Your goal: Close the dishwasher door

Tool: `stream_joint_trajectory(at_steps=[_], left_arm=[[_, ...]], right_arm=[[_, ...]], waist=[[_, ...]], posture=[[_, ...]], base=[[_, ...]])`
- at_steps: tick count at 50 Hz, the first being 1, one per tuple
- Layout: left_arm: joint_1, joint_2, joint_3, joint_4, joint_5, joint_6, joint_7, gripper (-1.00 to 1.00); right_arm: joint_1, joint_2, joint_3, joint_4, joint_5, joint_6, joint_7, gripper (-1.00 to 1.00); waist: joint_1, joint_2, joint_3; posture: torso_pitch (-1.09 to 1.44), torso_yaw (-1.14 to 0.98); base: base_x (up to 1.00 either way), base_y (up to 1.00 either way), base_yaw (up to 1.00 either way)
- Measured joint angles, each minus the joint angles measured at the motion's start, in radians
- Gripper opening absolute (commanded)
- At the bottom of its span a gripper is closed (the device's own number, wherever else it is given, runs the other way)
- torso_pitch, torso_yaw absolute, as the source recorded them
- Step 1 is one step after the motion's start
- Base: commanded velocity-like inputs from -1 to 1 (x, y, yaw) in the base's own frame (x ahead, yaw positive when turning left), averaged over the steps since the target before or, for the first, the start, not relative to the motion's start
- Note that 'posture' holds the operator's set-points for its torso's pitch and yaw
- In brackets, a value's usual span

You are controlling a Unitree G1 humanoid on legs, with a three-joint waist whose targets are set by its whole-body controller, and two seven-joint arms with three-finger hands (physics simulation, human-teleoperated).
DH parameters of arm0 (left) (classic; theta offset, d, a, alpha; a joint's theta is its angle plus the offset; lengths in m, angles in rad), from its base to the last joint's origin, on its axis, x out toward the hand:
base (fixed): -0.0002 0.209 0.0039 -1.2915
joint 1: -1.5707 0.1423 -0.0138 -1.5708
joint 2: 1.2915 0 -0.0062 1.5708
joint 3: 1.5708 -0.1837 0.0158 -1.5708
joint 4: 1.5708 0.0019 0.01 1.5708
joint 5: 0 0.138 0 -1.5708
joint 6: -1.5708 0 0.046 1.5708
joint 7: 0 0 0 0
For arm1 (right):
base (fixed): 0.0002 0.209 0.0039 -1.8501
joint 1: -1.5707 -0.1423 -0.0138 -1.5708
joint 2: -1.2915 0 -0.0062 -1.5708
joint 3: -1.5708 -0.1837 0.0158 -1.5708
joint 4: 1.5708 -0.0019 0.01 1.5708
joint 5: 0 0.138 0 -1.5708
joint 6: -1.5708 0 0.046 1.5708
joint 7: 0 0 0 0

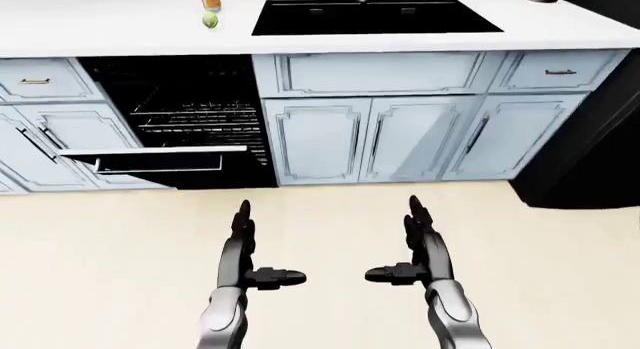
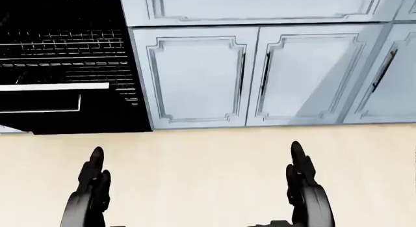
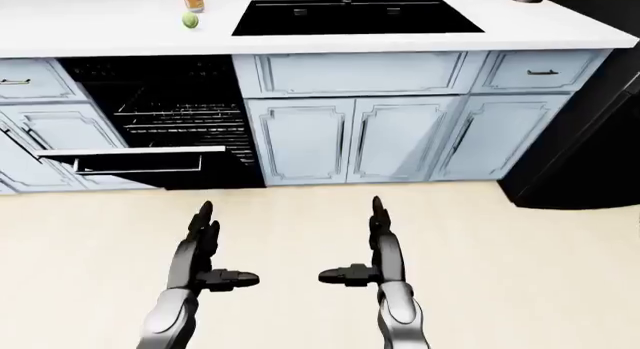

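Dishwasher door (image 1: pixel 150 160) hangs open at 11 o'clock from left hand (image 1: pixel 243 248), well apart; both hands, incl. right hand (image 1: pixel 420 244), fingers spread, empty.

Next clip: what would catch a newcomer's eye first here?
The open dishwasher, a black cavity with wire racks at the left-eye view's left, its door dropped toward the floor. Then the black sink in the white counter at top, and the left hand and right hand, open and empty, at bottom.

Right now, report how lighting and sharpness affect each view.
Left-eye view: even flat light, sharp, but the black open dishwasher cavity swallows rack detail. Head view: a soft diagonal shadow crosses the pale blue cabinet doors. Right-eye view: no glare on the white countertop.
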Motion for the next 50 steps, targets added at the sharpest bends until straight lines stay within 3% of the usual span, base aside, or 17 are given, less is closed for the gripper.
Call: stream_joint_trajectory(at_steps=[1,3,5,8,25,39,50], left_arm=[[0.002,0.001,0.001,-0.021,-0.001,0.000,0.000,1.00],[-0.018,0.003,0.003,-0.065,-0.004,-0.021,-0.001,1.00],[-0.022,0.002,0.003,-0.065,-0.005,-0.042,-0.001,1.00],[-0.007,0.000,-0.004,-0.051,-0.001,-0.028,-0.001,1.00],[-0.015,0.001,0.002,-0.055,0.004,-0.018,0.002,1.00],[-0.030,0.022,0.042,-0.293,-0.003,0.184,0.012,1.00],[-0.164,0.074,0.111,-0.383,-0.015,0.360,-0.004,1.00]], right_arm=[[0.000,-0.001,0.000,-0.015,0.002,-0.003,0.002,1.00],[-0.015,-0.004,-0.006,-0.059,0.006,-0.025,0.003,1.00],[-0.021,-0.001,-0.003,-0.052,0.007,-0.048,0.003,1.00],[-0.011,-0.003,0.001,-0.027,0.005,-0.045,0.005,1.00],[-0.008,-0.003,-0.004,-0.071,-0.019,-0.017,-0.011,1.00],[-0.029,-0.011,-0.022,-0.353,-0.044,0.235,-0.025,1.00],[-0.137,-0.032,-0.032,-0.465,-0.068,0.440,-0.026,1.00]], waist=[[-0.001,-0.004,-0.010],[0.006,-0.003,-0.060],[0.007,-0.010,-0.042],[0.007,-0.008,-0.055],[0.008,-0.004,-0.073],[0.007,-0.004,-0.068],[0.009,-0.003,-0.061]], posture=[[0.00,0.00],[0.00,0.00],[0.00,0.00],[0.00,0.00],[0.00,0.00],[0.00,0.00],[0.00,0.00]], base=[[0.00,0.00,0.00],[0.00,0.00,0.00],[0.00,0.00,0.00],[0.00,0.00,0.00],[0.00,0.00,0.00],[0.00,0.00,0.00],[0.00,0.00,0.00]])
